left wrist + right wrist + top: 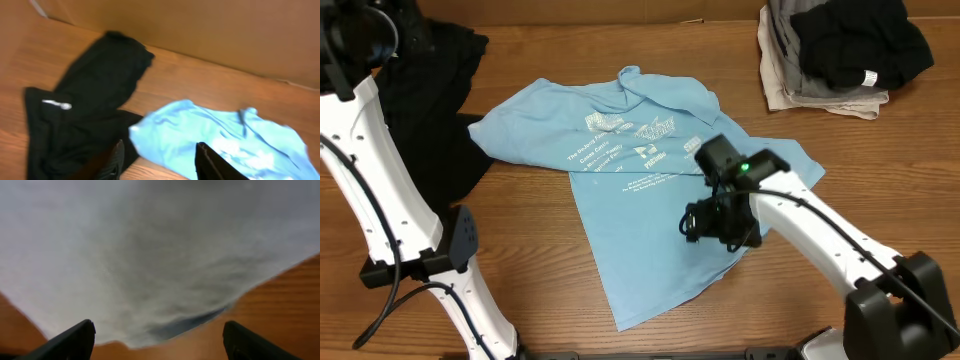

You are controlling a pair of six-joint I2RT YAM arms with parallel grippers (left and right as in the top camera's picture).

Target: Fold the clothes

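**Wooden table, blue shirt laid out, both my grippers open**

A brown wooden table [550, 255] is filling the scene. A light blue T-shirt [640, 230] is lying across the middle of it, with its white print facing up and one side rumpled. A black top [430, 90] is lying bunched at the far left, touching the shirt's sleeve. A pile of folded garments [825, 90] is sitting at the far right corner, well apart.

I am holding my left gripper [160, 167] high over the far left of the table. Its fingers are standing apart and gripping nothing. I am keeping my right gripper [160, 345] low over the shirt's right edge. Its fingers are spread wide with no cloth pinched between them. I cannot tell whether they are touching the fabric.
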